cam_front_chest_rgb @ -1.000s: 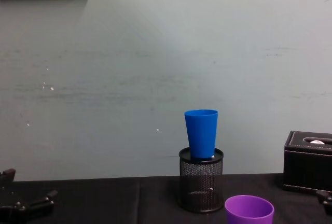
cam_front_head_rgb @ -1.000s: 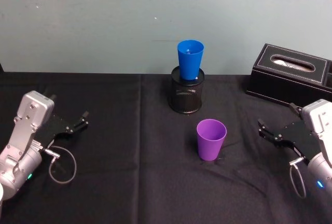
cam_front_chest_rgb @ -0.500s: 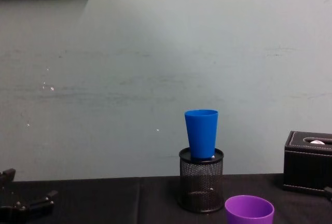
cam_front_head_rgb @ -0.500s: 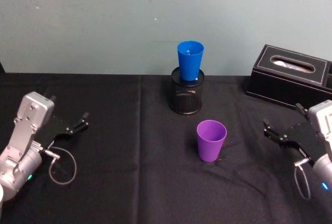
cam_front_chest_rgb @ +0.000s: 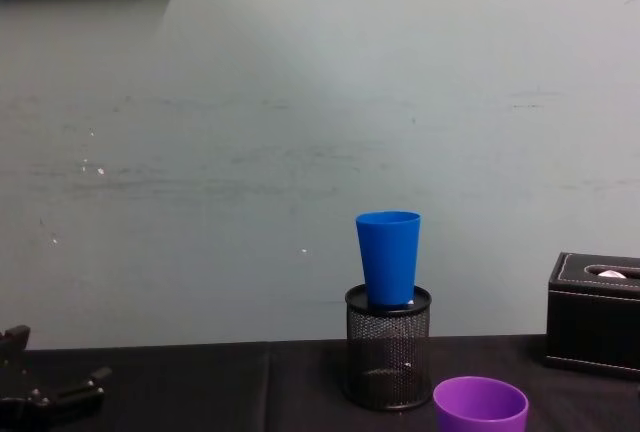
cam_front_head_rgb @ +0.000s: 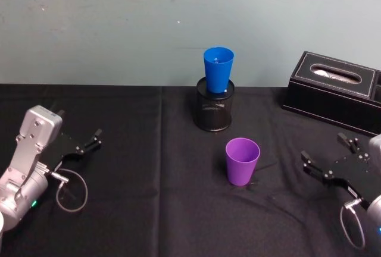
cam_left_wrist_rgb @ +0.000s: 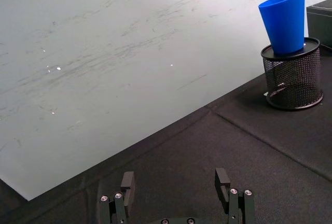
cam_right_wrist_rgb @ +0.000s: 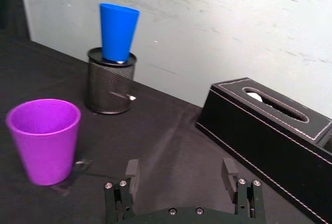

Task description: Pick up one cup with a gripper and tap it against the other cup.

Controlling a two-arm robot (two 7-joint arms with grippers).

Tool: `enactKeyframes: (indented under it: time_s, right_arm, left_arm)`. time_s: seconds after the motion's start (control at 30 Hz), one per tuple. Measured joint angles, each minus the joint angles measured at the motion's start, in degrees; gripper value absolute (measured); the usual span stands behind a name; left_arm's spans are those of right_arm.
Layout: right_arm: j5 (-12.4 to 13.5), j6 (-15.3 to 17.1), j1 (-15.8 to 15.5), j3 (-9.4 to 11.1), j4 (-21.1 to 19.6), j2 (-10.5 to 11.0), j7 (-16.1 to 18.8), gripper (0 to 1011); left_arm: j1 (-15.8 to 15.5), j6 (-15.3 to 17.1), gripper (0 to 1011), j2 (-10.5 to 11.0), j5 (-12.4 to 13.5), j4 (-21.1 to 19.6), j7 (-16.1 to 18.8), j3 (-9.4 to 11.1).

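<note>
With the right gripper [cam_front_head_rgb: 326, 153] open and empty near the purple cup [cam_front_head_rgb: 242, 160] on the bench [cam_front_head_rgb: 149, 209] and the left gripper [cam_front_head_rgb: 92, 142] idle, a hard tap may topple the blue cup [cam_front_head_rgb: 218, 69] perched on the mesh holder [cam_front_head_rgb: 214, 113].

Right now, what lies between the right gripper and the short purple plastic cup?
Only bare black tablecloth. In the head view, nothing stands between the right gripper, fingers open, and the short purple plastic cup; the right wrist view agrees.
</note>
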Motion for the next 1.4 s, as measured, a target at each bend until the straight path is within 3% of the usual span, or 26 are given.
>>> enactKeyframes:
  time_s: [0.3,0.77,1.1,1.4]
  right_arm:
    - [2.27,-1.7,-2.94,1.26,-1.48,0.3,4.26,1003]
    - [5.87,-3.28,-4.73,2.01,-1.7,-1.82,10.91,1003]
    - [6.27,-3.89,-4.22,1.72,-0.6,-3.89,14.51,1003]
    - [4.82,-4.95,-2.2,0.87,2.1,-6.56,16.41,1003]
  left_arm:
    - [0.0,0.0,1012,0.0,0.0,0.0,0.0,0.0]
    - [0.0,0.0,1011,0.0,0.0,0.0,0.0,0.0]
    - [0.0,0.0,1011,0.0,0.0,0.0,0.0,0.0]
    - [0.0,0.0,1011,0.0,0.0,0.0,0.0,0.0]
